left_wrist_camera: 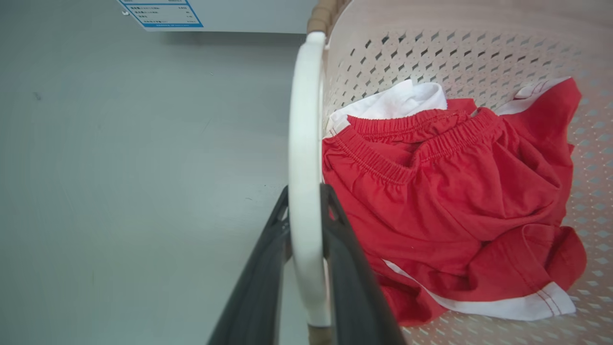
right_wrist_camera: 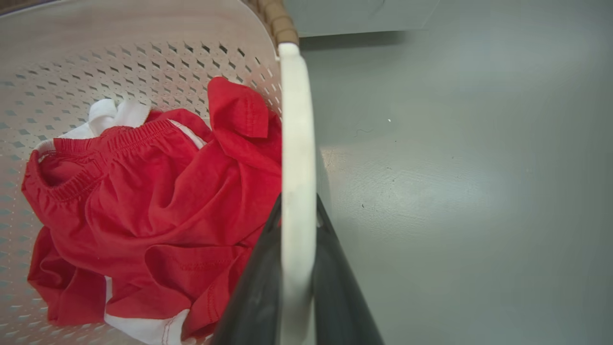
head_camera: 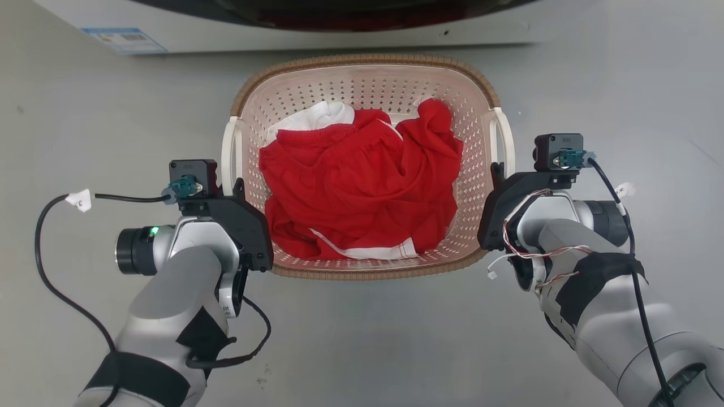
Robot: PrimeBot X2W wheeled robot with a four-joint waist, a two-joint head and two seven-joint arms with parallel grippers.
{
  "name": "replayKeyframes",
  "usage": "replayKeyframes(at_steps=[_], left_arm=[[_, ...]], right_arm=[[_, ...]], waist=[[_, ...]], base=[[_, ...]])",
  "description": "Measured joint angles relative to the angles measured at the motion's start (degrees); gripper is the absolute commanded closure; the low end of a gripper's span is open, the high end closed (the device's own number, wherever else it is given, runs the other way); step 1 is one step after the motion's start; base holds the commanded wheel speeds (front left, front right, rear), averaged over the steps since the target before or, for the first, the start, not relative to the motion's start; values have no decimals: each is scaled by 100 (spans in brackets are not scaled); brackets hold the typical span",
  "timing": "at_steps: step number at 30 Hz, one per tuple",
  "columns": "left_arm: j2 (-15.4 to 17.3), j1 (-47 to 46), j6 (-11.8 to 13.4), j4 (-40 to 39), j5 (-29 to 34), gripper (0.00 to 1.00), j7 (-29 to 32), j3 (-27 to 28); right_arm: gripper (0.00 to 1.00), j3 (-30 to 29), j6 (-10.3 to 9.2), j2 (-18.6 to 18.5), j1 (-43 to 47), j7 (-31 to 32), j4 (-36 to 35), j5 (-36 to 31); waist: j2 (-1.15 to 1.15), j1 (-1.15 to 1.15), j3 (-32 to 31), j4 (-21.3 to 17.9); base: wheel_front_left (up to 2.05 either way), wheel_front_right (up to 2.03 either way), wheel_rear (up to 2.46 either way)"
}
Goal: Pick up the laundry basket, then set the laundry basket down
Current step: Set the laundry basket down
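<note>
Head view: laundry basket [head_camera: 362,59], held a little above the floor [head_camera: 113,113] just near of the washer [head_camera: 339,28], holds red clothes [head_camera: 356,186]. The left gripper [head_camera: 238,186] and right gripper [head_camera: 498,169] flank its sides, so that the lowering should stay level.
Left wrist view: the left gripper pinches the white left handle [left_wrist_camera: 304,120] from both sides.
Right wrist view: the right gripper likewise pinches the right handle [right_wrist_camera: 296,120]. The lowering seems nearly done.

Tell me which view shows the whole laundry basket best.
Head view: the laundry basket shows nearly whole, rim and both handles. The wrist views each give one handle gripped by a claw, plus some wall.
</note>
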Motion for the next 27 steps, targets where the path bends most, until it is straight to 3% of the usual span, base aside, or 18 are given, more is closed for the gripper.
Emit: replayKeyframes(at_steps=[19,20,21,22,23,27], left_arm=[[-37,-315,-36,278,65,100,-212,-33],[-37,-321,-55,293,74,86,-219,-36],[-38,-327,-55,305,90,51,-227,-42],[-36,-335,-55,323,114,0,-257,-48],[-37,-351,-55,339,115,0,-259,-53],[-87,-425,-55,380,115,0,-315,-59]], right_arm=[[100,99,1,10,-75,-199,-2,-8],[77,104,1,10,-86,-213,-2,-8],[55,116,1,9,-99,-247,-2,-8],[15,125,1,9,-120,-256,-1,-12],[0,134,1,8,-137,-291,-3,-26],[0,157,3,33,-171,-353,-36,-42]], waist=[[-1,-1,536,-1],[-1,-1,543,-5],[-1,-1,551,-9],[-1,-1,559,-13],[-1,-1,567,-17],[-2,-2,597,-38]], base=[[0,0,0],[0,0,0],[0,0,0],[0,0,0],[0,0,0],[0,0,0]])
